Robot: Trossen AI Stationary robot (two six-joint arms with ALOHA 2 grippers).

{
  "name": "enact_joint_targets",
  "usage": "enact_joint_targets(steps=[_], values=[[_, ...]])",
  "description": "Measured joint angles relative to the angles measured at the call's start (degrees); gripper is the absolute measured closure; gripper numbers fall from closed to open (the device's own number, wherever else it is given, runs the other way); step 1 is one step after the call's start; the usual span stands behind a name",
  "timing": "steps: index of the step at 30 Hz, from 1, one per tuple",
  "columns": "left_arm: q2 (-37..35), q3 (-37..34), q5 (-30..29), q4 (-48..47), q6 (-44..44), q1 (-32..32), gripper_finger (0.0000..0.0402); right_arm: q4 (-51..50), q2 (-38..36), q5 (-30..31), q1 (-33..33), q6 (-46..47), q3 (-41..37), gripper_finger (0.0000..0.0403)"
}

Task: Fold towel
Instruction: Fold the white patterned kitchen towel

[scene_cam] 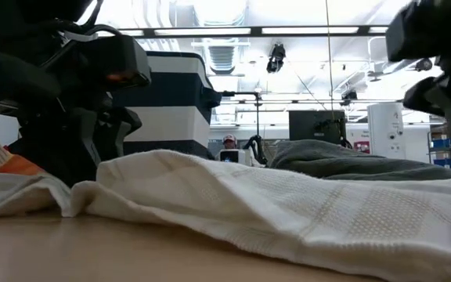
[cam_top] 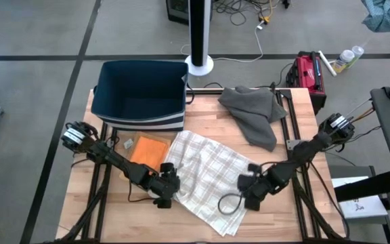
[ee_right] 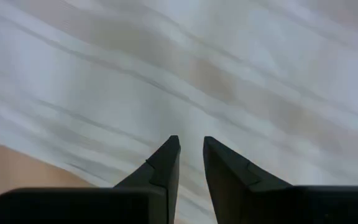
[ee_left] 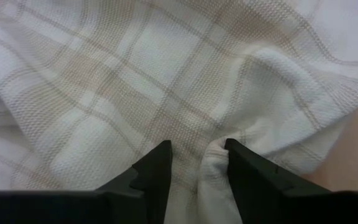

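**Both grippers on the towel, one fold made**

The white, beige-checked woven towel [cam_top: 205, 177] lies spread, rumpled and askew, on the wooden table [cam_top: 114, 203], stretched between the two arms. The left gripper [cam_top: 168, 181] is down at the towel's near-left edge. Through its wrist camera I can see a raised pleat of cloth between its two dark fingers [ee_left: 157, 169], so it looks to be pinching a ridge of towel, the jaws standing partly apart around it.

The right gripper [cam_top: 250, 190] sits low at the opposite side of the towel. Its fingers [ee_right: 166, 163] are close together with only a narrow gap, hovering right over the fabric. The cloth there is blurred, and I cannot tell whether any of it is actually caught between them.

Beyond the left gripper, just beside the towel's edge, lies a flat orange square cloth [cam_top: 147, 152], and farther off stands a navy fabric bin with a white-striped base [cam_top: 139, 95]. Beyond the right gripper a crumpled grey cloth [cam_top: 254, 114] lies apart from the towel.

As for progress, I'd say the job is partway. The towel shows more than one layer, with wrinkles. What remains, by my reckoning, is securing both holds, lifting one side over and laying it down square for a second fold.
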Motion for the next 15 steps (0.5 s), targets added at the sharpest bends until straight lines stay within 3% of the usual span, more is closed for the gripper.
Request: enact_joint_targets(steps=[5, 10, 15], values=[[0.0, 0.0, 0.0, 0.1, 0.0, 0.0, 0.0267, 8.0, 5.3, -0.6, 1.6, -2.3, -0.2, 0.0343], [0.0, 0.0, 0.1, 0.1, 0.2, 0.0, 0.0261, 7.4, 9.4, -4.6, 2.1, -0.9, 0.1, 0.0348], [0.0, 0.0, 0.1, -0.3, 0.2, 0.0, 0.0252, 3.0, 7.4, -6.4, 3.7, 1.4, 0.0, 0.0350]])
